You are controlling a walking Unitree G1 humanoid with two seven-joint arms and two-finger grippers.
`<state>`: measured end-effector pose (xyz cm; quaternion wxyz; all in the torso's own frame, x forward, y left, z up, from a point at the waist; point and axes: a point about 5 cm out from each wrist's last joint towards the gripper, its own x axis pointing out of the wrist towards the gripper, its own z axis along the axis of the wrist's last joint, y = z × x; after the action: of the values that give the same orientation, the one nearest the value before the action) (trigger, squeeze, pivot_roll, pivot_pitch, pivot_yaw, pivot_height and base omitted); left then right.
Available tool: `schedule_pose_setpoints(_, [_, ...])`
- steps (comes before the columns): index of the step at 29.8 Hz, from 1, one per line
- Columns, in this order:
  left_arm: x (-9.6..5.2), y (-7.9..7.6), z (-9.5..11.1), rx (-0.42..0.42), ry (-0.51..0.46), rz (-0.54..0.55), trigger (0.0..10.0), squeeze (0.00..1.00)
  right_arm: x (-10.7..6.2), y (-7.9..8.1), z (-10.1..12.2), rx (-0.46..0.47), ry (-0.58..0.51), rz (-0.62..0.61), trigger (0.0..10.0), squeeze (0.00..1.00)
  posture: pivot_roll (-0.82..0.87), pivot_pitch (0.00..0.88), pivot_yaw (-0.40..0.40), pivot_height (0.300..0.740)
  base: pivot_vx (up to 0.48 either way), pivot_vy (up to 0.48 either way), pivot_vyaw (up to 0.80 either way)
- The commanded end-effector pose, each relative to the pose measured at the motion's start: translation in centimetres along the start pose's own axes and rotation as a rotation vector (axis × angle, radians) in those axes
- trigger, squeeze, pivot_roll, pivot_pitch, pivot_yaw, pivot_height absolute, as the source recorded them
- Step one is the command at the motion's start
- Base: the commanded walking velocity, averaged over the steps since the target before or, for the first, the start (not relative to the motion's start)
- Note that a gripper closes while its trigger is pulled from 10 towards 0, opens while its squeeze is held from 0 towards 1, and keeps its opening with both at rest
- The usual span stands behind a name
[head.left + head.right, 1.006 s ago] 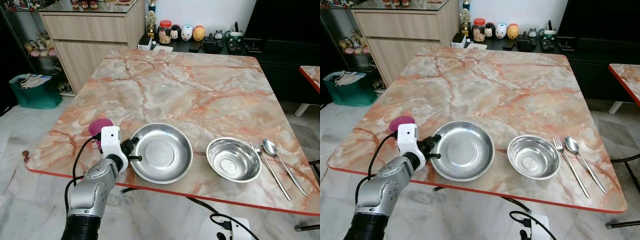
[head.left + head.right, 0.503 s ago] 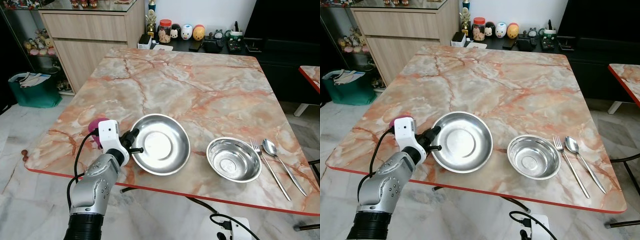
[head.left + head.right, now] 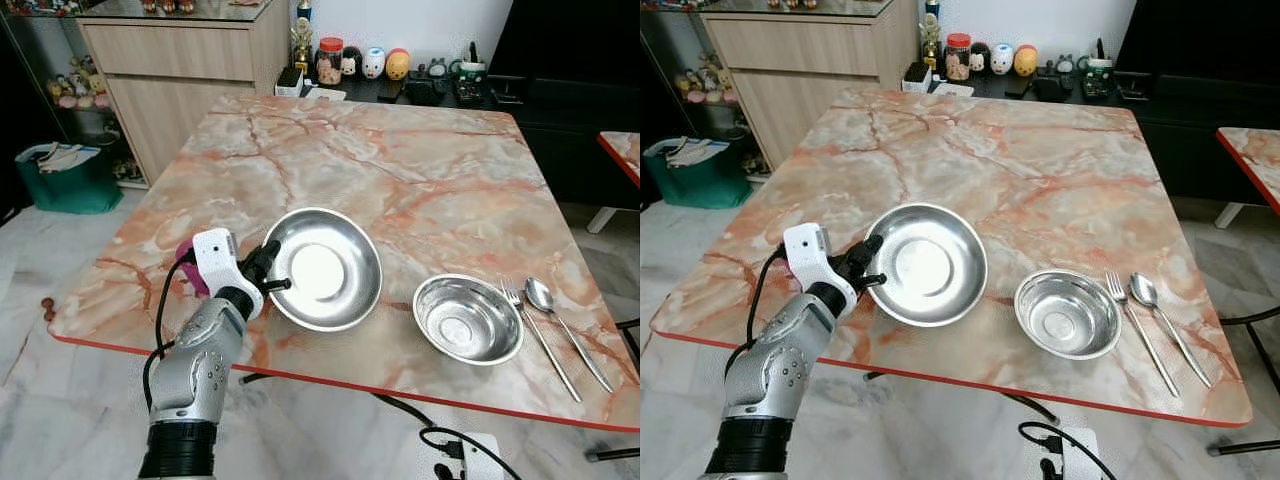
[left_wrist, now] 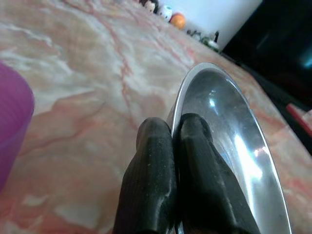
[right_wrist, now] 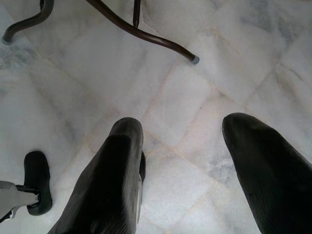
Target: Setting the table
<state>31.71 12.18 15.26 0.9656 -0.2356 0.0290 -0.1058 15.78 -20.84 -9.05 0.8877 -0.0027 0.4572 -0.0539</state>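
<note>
Round shiny steel plate (image 3: 322, 268) tilted up over the pink-veined marble tabletop (image 3: 400, 180), concave face toward the camera, left gripper (image 3: 268, 268) clenched on its left rim, right gripper (image 5: 180, 146) spread above white floor tiles, steel bowl (image 3: 467, 319) beside fork (image 3: 538, 334) and spoon (image 3: 565, 328)

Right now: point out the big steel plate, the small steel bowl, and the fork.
big steel plate (image 3: 322, 270), left eye view, on its shiny inner centre.
small steel bowl (image 3: 467, 319), left eye view, on its inner base.
fork (image 3: 535, 334), left eye view, midway along its handle.
</note>
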Motion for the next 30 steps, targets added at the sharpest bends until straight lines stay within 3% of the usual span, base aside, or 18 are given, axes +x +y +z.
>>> schedule_pose_setpoints(1, [0.2,-1.0,1.6,-0.01,-0.079,-0.041,10.0,0.0,0.0,-0.1,0.0,-0.006,0.005,0.001,10.0,0.0,0.13,0.0,-0.048,0.74,0.0,0.0,0.0])
schedule_pose_setpoints(4, [0.3,-1.2,2.0,-0.036,-0.104,-0.048,10.0,0.0,0.0,-0.1,0.0,-0.006,0.004,0.0,10.0,0.0,0.13,0.0,-0.048,0.74,0.0,0.0,0.0])
schedule_pose_setpoints(7, [0.2,-1.0,2.5,-0.133,-0.135,-0.029,10.0,0.0,0.0,-0.1,-0.1,-0.005,0.004,0.001,10.0,0.0,0.12,0.0,-0.048,0.74,0.0,0.0,0.0])
schedule_pose_setpoints(12, [0.1,-1.2,3.4,-0.223,-0.165,-0.045,10.0,0.0,-0.1,-0.1,-0.2,-0.009,0.008,0.003,10.0,0.0,0.13,0.0,-0.051,0.74,0.0,0.0,0.0])
schedule_pose_setpoints(18, [-0.8,-1.5,4.7,-0.269,-0.221,-0.095,10.0,0.0,-0.1,-0.2,-0.3,-0.006,0.01,0.001,10.0,0.0,0.13,0.0,-0.049,0.74,0.0,0.0,0.0])
schedule_pose_setpoints(23, [-1.7,-0.3,5.1,-0.286,-0.235,-0.05,10.0,0.0,-0.1,-0.3,-0.3,-0.002,0.012,-0.004,10.0,0.0,0.13,0.0,-0.054,0.74,0.0,0.0,0.0])
schedule_pose_setpoints(30, [-2.2,0.0,4.9,-0.3,-0.235,-0.024,10.0,0.0,-0.1,-0.5,-0.2,0.014,0.013,-0.017,10.0,0.0,0.13,0.0,-0.066,0.74,0.0,0.0,0.0])
